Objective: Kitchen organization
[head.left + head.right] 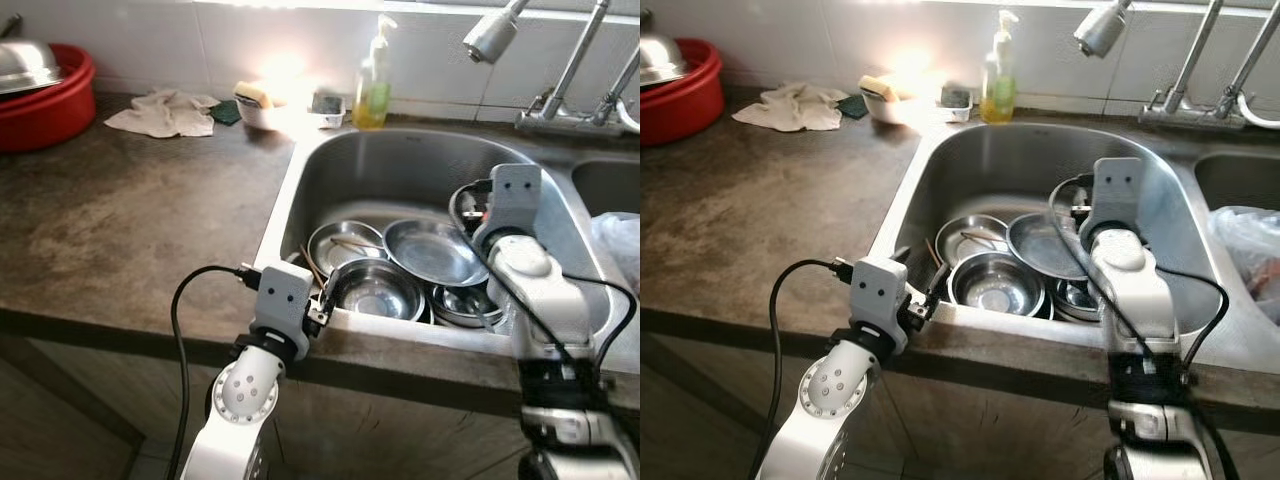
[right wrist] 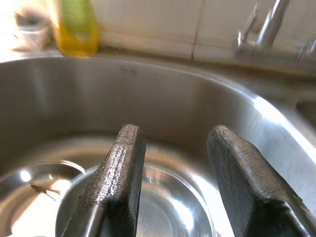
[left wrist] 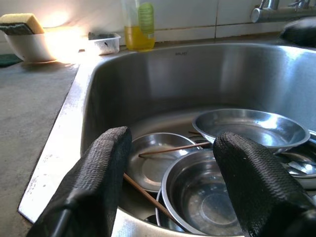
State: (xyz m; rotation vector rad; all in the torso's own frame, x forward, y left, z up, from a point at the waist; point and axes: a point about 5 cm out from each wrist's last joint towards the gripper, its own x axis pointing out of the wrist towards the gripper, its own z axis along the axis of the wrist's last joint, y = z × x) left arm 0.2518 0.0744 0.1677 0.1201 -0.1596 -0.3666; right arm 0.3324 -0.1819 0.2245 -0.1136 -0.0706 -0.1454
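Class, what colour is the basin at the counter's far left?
Red; the basin shows best in the left eye view.

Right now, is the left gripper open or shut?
Open. In the left wrist view the left gripper has its black fingers spread apart above the steel bowl in the sink, holding nothing.

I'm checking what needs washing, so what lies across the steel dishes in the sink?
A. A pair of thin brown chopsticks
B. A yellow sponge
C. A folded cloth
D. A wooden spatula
A: thin brown chopsticks lie across the steel bowls in the sink, seen between the fingers of the left end effector.
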